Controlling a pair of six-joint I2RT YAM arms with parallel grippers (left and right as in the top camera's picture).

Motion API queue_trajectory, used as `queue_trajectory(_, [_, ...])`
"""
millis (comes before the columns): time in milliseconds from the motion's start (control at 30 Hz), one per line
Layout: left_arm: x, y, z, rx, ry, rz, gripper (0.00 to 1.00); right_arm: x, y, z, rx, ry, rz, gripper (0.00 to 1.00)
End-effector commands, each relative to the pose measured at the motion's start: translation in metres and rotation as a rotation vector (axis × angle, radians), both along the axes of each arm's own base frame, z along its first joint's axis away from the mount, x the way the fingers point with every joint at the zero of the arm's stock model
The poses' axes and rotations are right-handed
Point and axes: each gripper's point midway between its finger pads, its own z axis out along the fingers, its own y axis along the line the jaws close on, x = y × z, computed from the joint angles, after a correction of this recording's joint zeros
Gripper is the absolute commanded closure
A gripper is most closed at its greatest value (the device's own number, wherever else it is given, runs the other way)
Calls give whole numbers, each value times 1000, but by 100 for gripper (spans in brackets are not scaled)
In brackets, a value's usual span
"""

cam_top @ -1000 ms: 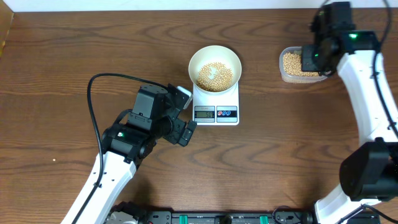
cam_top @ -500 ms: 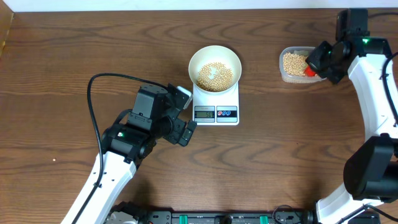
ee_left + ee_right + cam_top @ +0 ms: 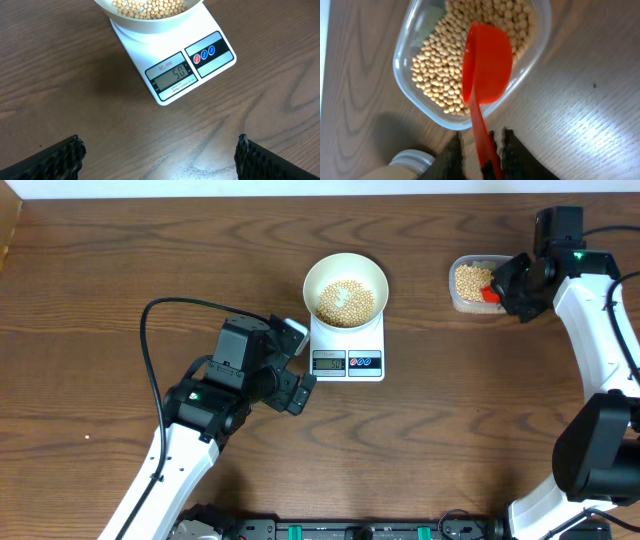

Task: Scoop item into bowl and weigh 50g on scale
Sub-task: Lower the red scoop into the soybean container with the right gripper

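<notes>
My left jaws hang wide apart just left of the scale (image 3: 347,361), which reads 50 at frame centre under the bowl (image 3: 311,280) of beans (image 3: 345,302), while my right jaws flank the empty red scoop (image 3: 490,293)'s handle, grip unclear, over the bean-filled clear tub (image 3: 454,298) at upper right.

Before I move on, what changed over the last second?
The right gripper turned and dipped at the clear plastic tub; the red plastic scoop now shows over its tan beans, handle between the fingers, grip unclear. Left gripper, round white bowl and white digital scale stayed put.
</notes>
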Motion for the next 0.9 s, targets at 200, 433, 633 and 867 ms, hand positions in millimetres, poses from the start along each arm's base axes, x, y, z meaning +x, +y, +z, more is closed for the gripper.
queue_trajectory(200, [0, 2, -4, 11, 7, 10, 2, -16, 5, 0, 22, 48, 13, 35])
queue_trajectory(433, [0, 2, -4, 12, 6, 11, 2, -39, 9, -6, -5, 126, 167, 8])
queue_trajectory(633, [0, 2, -4, 11, 7, 10, 2, -65, 15, -9, -9, 203, 344, 1])
queue_trajectory(867, [0, 2, -4, 11, 7, 10, 2, -71, 32, 33, -47, 35, 670, 1])
